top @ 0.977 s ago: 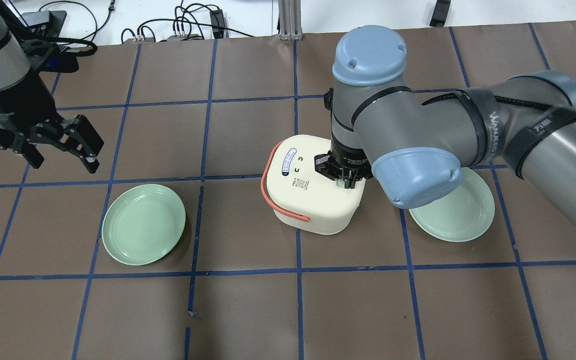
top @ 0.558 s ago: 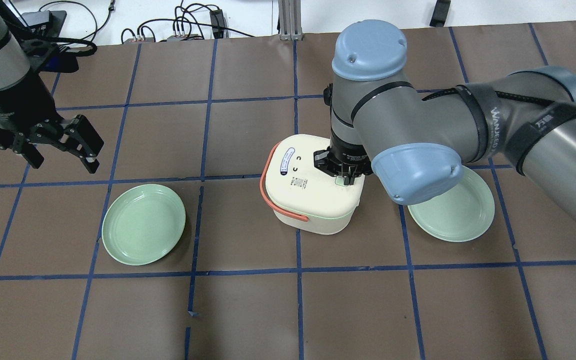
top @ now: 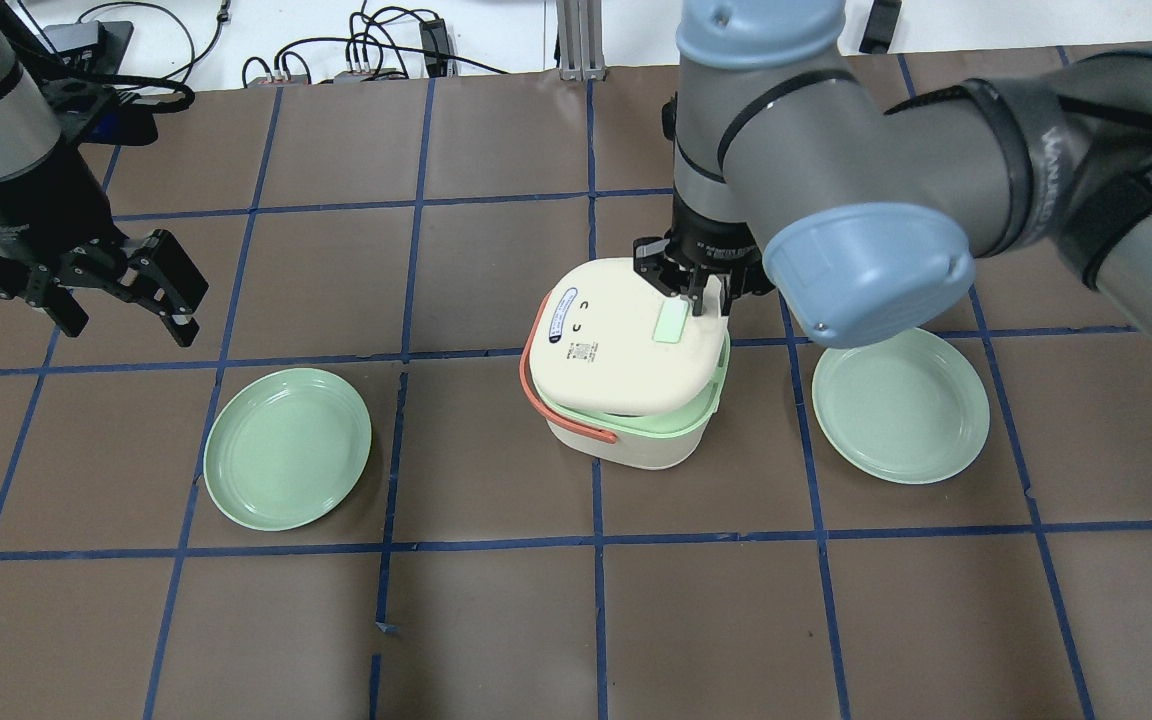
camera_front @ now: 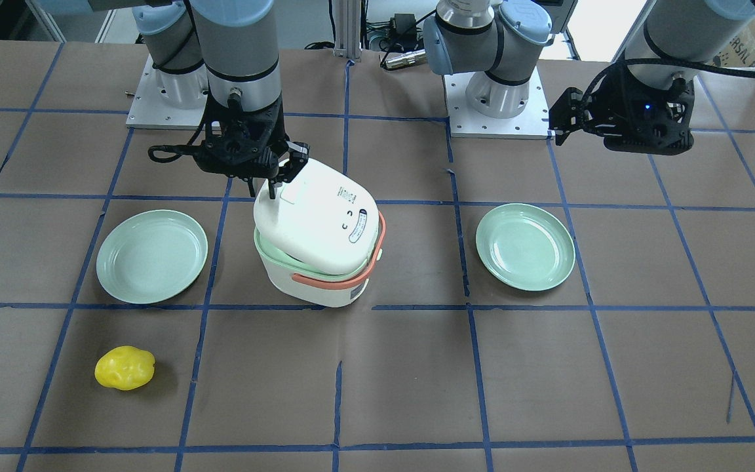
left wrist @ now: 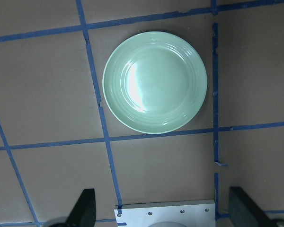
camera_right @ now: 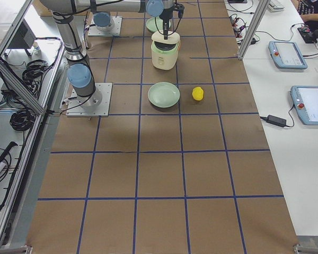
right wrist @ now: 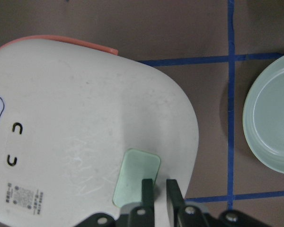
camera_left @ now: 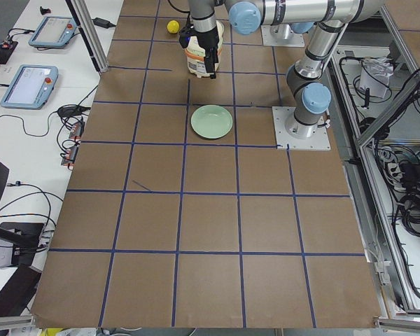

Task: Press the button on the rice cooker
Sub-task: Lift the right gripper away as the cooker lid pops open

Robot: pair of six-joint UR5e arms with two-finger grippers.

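The cream rice cooker [top: 636, 445] with an orange handle [top: 536, 395] stands mid-table. Its lid [top: 616, 350] is tilted up, and a mint-green inner rim [top: 701, 415] shows under it. The pale green button [top: 671, 323] sits at the lid's raised edge; it also shows in the right wrist view [right wrist: 135, 182] and the front view [camera_front: 288, 192]. My right gripper [top: 704, 295] is slightly open, its fingertips [right wrist: 146, 189] just at the button's edge. My left gripper [top: 126, 320] is open and empty, hovering far to the left over the table.
Two green plates lie on the table, one left [top: 288, 447] and one right [top: 901, 405] of the cooker. A yellow fruit-like object [camera_front: 124, 368] lies near the operators' edge. The left wrist view looks down on the left plate [left wrist: 155, 88].
The cooker's lid has sprung up from closed to tilted open. My right gripper has risen. The left arm has not moved.
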